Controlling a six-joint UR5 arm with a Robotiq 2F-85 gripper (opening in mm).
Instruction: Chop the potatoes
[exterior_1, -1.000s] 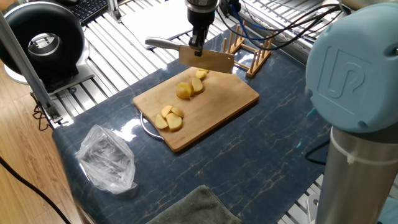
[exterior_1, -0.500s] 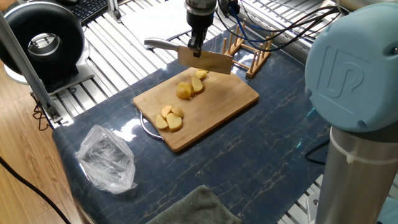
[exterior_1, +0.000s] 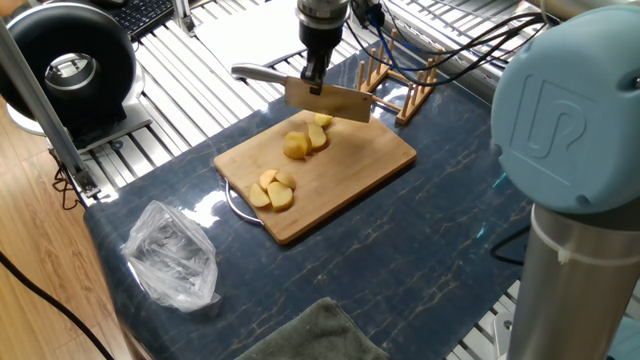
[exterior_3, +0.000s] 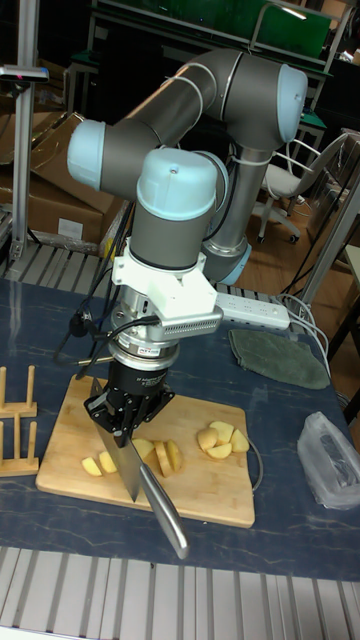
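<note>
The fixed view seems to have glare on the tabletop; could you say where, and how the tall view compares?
Fixed view: bright glare on the dark tabletop left of the bamboo board; tall fixed view: dim background, tabletop without glare, potatoes sharp.

A grey-tubed arm (exterior_3: 170, 140) with pale-blue joint caps, white wrist flange, black cables.

Robotics lab: aluminium framing (exterior_1: 190, 95), cardboard boxes (exterior_3: 60, 190).
</note>
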